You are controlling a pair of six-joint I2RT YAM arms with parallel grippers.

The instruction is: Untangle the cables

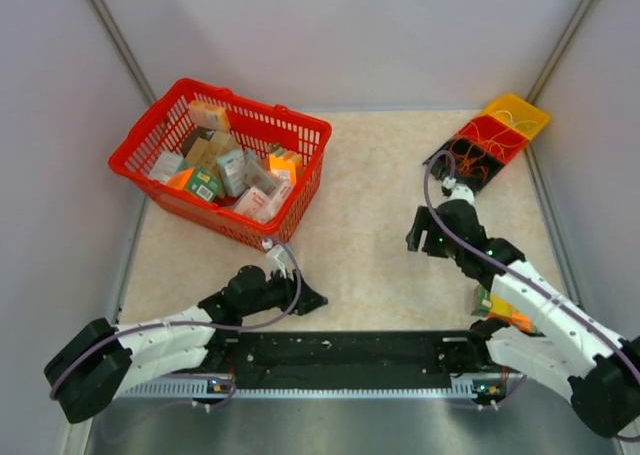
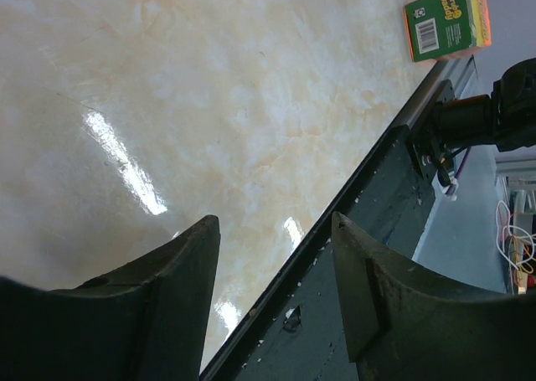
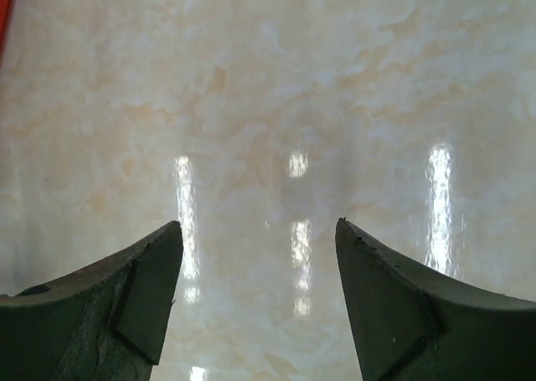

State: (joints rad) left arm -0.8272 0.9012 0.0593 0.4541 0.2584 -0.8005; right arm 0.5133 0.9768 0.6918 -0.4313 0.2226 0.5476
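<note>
The cables (image 1: pixel 480 161) are a small tangle of thin orange wires lying across the black and red bins at the far right of the table. My right gripper (image 1: pixel 414 231) hovers left of and nearer than them, apart from them. In the right wrist view that gripper (image 3: pixel 258 223) is open, with only bare marbled tabletop between its fingers. My left gripper (image 1: pixel 312 301) lies low near the front rail. Seen from its wrist, the left gripper (image 2: pixel 276 222) is open and empty, and no cables show there.
A red basket (image 1: pixel 310 133) full of small boxes stands at the back left. Yellow (image 1: pixel 520 113), red (image 1: pixel 497 135) and black (image 1: pixel 452 162) bins sit in a row at the back right. A green sponge box (image 1: pixel 492 304) (image 2: pixel 446 19) lies by the right arm. The black base rail (image 1: pixel 350 353) runs along the near edge.
</note>
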